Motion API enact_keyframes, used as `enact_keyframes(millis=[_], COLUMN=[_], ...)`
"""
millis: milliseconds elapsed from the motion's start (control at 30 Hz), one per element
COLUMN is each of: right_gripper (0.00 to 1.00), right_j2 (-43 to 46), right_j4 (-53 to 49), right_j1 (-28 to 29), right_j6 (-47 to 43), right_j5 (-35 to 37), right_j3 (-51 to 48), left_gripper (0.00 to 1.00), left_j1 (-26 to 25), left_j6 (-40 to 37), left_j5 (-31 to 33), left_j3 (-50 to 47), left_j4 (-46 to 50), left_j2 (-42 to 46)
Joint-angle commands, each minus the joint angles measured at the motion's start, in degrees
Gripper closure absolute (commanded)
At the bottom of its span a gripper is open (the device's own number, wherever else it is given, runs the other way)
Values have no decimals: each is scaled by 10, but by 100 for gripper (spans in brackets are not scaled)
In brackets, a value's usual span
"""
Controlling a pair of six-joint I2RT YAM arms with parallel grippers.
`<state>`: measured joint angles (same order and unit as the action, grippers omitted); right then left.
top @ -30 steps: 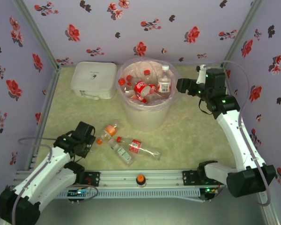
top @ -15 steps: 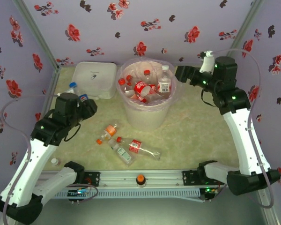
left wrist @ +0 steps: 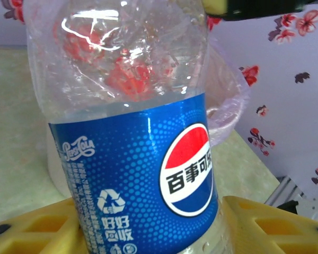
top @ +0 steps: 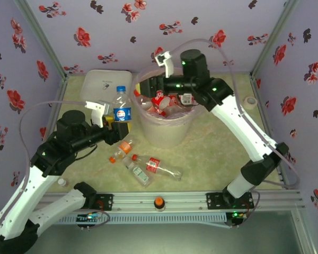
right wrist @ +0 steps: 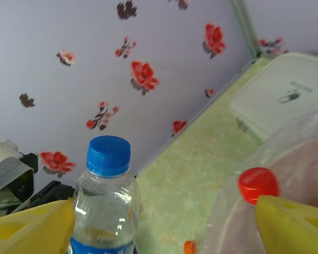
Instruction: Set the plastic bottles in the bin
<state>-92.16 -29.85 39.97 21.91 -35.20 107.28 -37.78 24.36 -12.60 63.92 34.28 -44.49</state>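
Note:
My left gripper (top: 116, 123) is shut on a clear plastic bottle (top: 122, 108) with a blue cap and blue label. The bottle stands upright just left of the bin (top: 167, 132), a white bucket with a pink bag. In the left wrist view the bottle (left wrist: 138, 174) sits between the yellow fingers (left wrist: 275, 222). My right gripper (top: 148, 84) hangs open over the bin's left rim, pointing left. Its wrist view shows the same bottle (right wrist: 106, 201) and a red cap (right wrist: 258, 184) inside the bag. Several bottles (top: 161, 100) lie in the bin. Three bottles (top: 159, 165) lie on the table.
A white lidded box (top: 103, 87) stands at the back left, close to the held bottle. A tape roll (top: 249, 101) lies at the right wall. An orange cap (top: 159, 202) rests on the front rail and a small white cap (top: 61, 182) near the left arm.
My left arm has lifted the blue-capped bottle and carried it right, up to the bin. The right arm has swung from the right wall leftward over the bin.

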Motion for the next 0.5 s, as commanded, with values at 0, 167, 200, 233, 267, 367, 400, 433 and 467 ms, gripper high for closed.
enact_keyframes(millis=[0,167,200,233,267,367,400,433,467], right_gripper=[11,11,11,12,14,24,28,32,37], right_j2=[-12,-32,-34,-37,-40,-44,-45,-45,-46], right_j4=[16,38,44,47,50,38,29,23,17], right_j1=[17,29,31,32,33,35,35,35,34], right_j6=[20,40,44,48,51,44,37,33,27], right_j5=[-43,-79,-87,-94,-99,-98,-92,-89,-86], right_j3=[19,11,8,6,2,-2,-1,-1,1], left_gripper=[100,100,100,100,100,100,100,100,100], left_j1=[-12,-18,-18,-18,-18,-18,-18,-18,-18], left_j6=[-31,-36,-36,-36,-36,-35,-34,-34,-34], left_j5=[-20,-20,-20,-21,-19,-13,-10,-7,-5], left_j3=[-8,-9,-8,-8,-7,-9,-11,-12,-13], left_j4=[-35,-52,-53,-54,-56,-64,-68,-71,-73], left_j2=[-10,-28,-33,-37,-41,-44,-43,-42,-42])
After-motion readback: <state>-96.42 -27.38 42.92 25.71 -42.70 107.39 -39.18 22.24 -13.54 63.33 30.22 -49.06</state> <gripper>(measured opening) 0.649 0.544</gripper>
